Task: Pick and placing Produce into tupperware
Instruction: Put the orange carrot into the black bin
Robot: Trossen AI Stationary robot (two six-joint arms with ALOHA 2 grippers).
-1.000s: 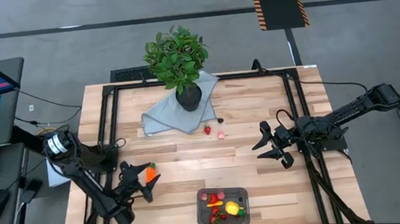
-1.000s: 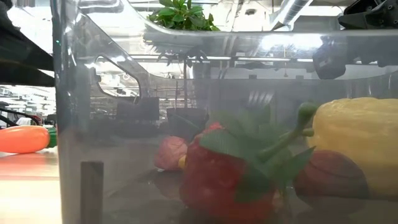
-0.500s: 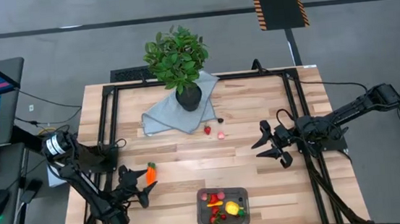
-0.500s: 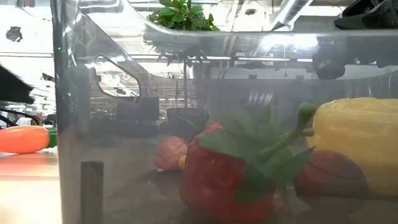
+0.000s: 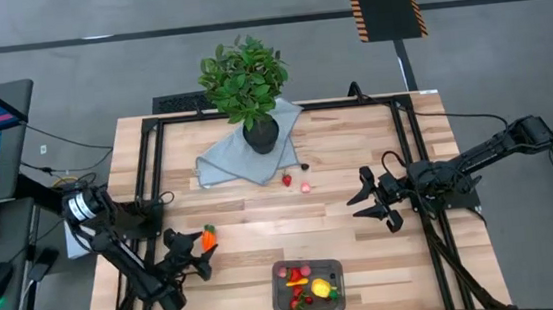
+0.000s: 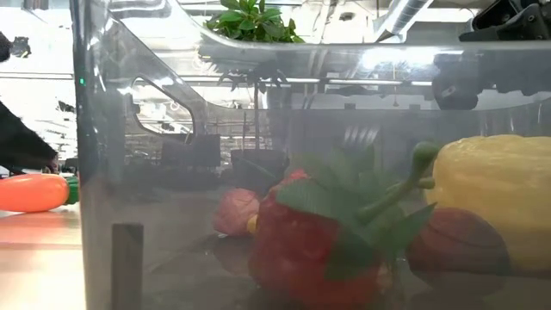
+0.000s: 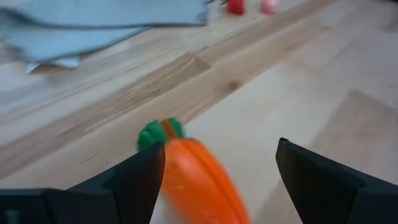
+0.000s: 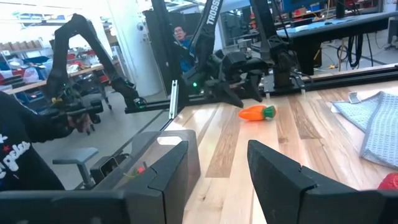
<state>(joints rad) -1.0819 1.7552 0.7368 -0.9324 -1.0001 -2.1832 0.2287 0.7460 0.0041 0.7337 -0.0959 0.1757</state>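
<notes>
We see the left gripper (image 5: 193, 255) at the bench's (image 5: 358, 168) seven o'clock, its fingers (image 7: 140, 180) spread wide either side of the orange carrot (image 7: 199, 177), gripping nothing. The tupperware (image 5: 308, 286) sits at six o'clock, holding a lemon (image 5: 321, 290) and strawberries. The right gripper (image 5: 373, 205) waits at three o'clock, fingers half open, empty.

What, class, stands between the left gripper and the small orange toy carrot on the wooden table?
Nothing visible. The left gripper has its open fingers on either side of the orange toy carrot, with only bare wooden table around it.
</notes>
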